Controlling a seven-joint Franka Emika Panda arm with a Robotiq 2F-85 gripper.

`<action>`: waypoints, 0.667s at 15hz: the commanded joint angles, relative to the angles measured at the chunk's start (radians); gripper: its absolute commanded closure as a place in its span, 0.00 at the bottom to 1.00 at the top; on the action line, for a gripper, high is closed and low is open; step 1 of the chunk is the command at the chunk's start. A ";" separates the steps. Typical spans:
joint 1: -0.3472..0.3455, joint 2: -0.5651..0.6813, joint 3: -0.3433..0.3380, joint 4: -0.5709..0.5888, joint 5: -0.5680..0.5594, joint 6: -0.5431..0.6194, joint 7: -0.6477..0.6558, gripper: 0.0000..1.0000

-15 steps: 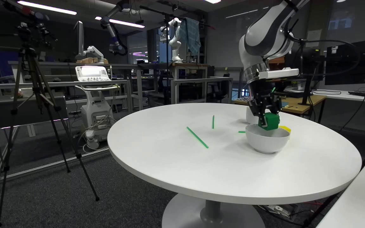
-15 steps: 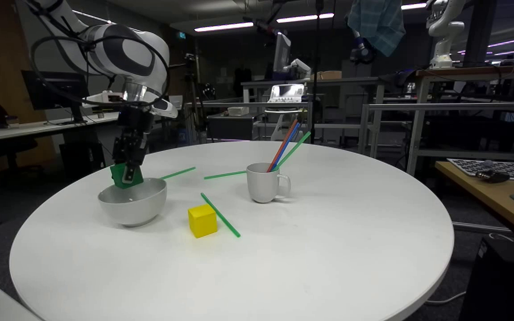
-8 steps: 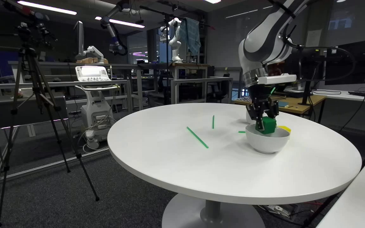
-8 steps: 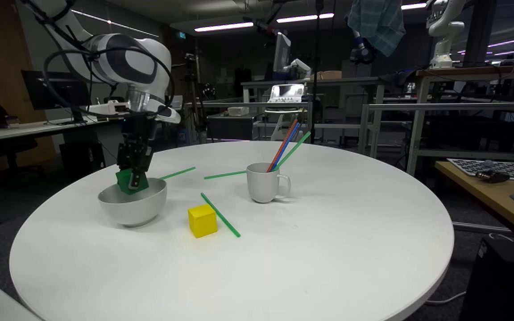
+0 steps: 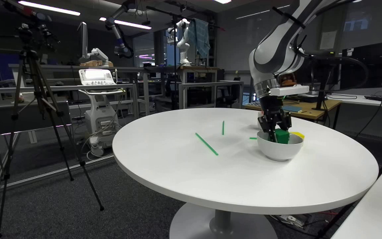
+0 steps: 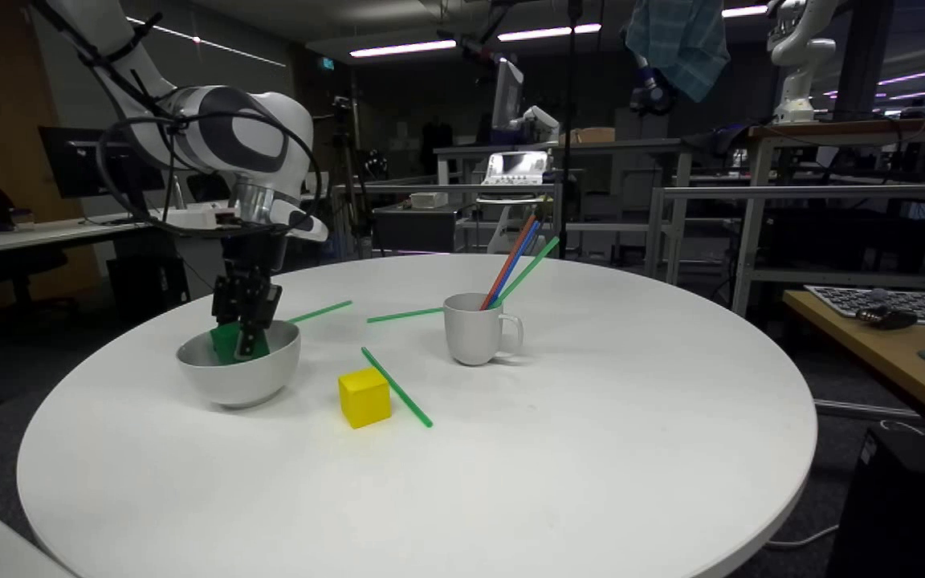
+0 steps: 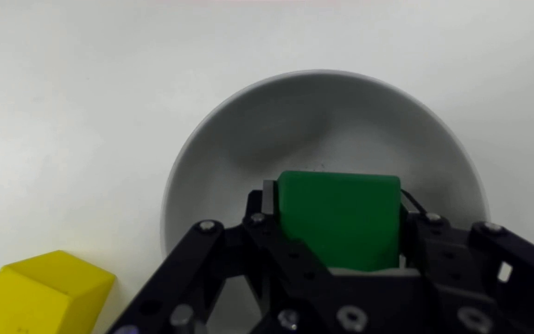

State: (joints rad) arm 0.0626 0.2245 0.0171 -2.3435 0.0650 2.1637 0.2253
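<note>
Inside the rim of the white bowl (image 6: 239, 387), the green cube (image 7: 341, 218) was held by the fingers (image 7: 269, 197), which were clamped on two opposite sides of it. Its lower part was hidden by the bowl's wall in both exterior views, so whether it touched the bottom could not be told. Seen from the wrist, the cube stood off the bowl's middle, with bare inner wall showing beyond it. The arm (image 5: 272, 61) hung above the bowl. Near the bowl, but apart from it, the yellow cube (image 6: 364, 398) rested on the round table (image 6: 575, 466), with a loose green straw (image 6: 408, 400) just beside it. Two more loose straws (image 5: 206, 144), also green, lay apart from the bowl and from each other. Farther from the bowl than the yellow cube stood a white mug (image 6: 466, 333), upright, its handle turned away from the bowl, with red, blue and green straws (image 6: 508, 262) leaning out of it.
</note>
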 commanded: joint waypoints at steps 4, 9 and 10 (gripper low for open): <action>-0.010 0.021 0.000 0.015 0.007 0.011 -0.031 0.57; -0.011 0.022 0.000 0.015 0.010 0.009 -0.032 0.00; -0.010 0.021 0.000 0.015 0.010 0.008 -0.032 0.00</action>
State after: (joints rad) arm 0.0626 0.2359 0.0171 -2.3429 0.0651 2.1645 0.2191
